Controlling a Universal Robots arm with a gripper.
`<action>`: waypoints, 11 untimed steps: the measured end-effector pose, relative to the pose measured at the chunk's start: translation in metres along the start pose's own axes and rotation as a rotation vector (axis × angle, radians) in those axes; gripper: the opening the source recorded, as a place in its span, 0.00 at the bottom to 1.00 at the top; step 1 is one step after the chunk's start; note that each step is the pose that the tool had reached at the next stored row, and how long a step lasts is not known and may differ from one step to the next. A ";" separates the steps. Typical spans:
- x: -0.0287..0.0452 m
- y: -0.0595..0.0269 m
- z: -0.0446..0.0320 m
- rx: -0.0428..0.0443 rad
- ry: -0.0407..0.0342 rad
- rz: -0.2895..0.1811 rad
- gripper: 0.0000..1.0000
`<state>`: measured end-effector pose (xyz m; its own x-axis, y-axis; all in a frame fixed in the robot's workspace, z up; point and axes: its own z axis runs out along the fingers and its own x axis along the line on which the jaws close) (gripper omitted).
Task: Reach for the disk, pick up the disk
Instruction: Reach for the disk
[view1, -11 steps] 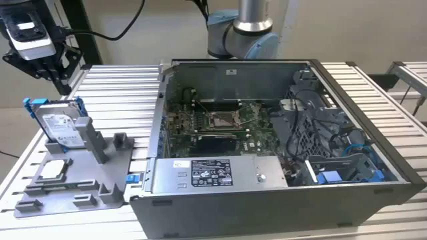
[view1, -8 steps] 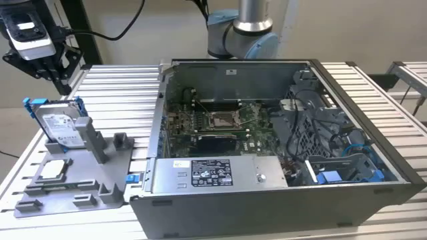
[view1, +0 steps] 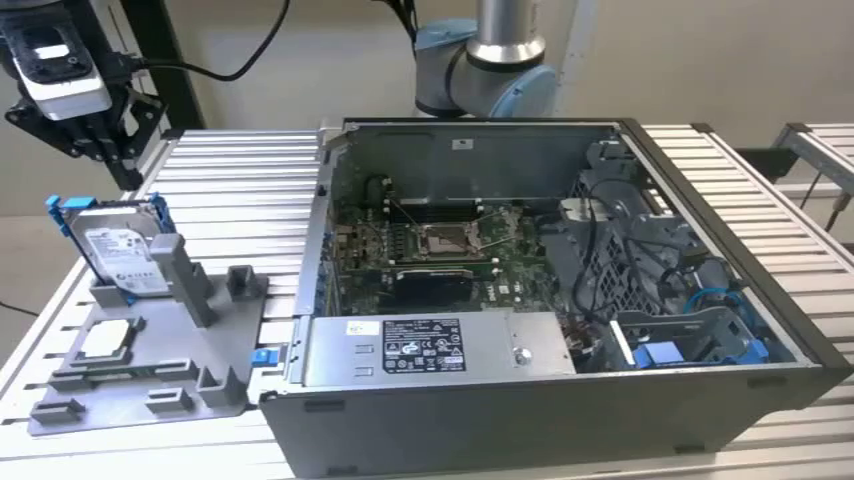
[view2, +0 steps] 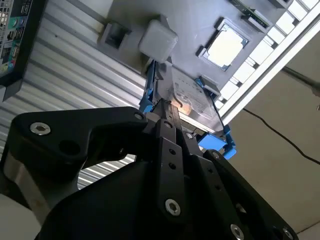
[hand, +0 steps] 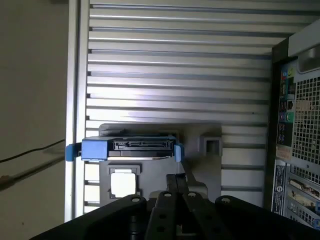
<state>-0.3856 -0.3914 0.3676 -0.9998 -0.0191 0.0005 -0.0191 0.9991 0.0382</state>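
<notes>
From my seat I count one disk (view1: 118, 245), with two blue rails (view1: 56, 207) along its edges; one chip (view1: 107, 340); one grey holder (view1: 160, 385) that carries them both; one open computer case (view1: 534, 430), and inside it one motherboard (view1: 427, 240) and one grey box (view1: 427, 350) with a sticker; two slatted worktops (view1: 240, 160), one under all of it and another at the exterior view's right; one black cable (view2: 280, 140) on the floor; one arm (view1: 483, 75); one gripper (hand: 177, 181).

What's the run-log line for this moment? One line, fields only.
phase: reach | hand: close above disk, no grasp seen | disk: upright in grey holder, not lifted
</notes>
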 end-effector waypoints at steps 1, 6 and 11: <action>0.0000 0.0000 0.0000 0.0000 0.0000 0.000 0.00; 0.0017 0.0047 0.0002 0.0000 -0.0001 0.000 0.00; 0.0060 0.0130 0.0005 -0.0001 -0.0001 0.000 0.00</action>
<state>-0.3919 -0.3785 0.3675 -0.9998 -0.0191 0.0004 -0.0191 0.9991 0.0383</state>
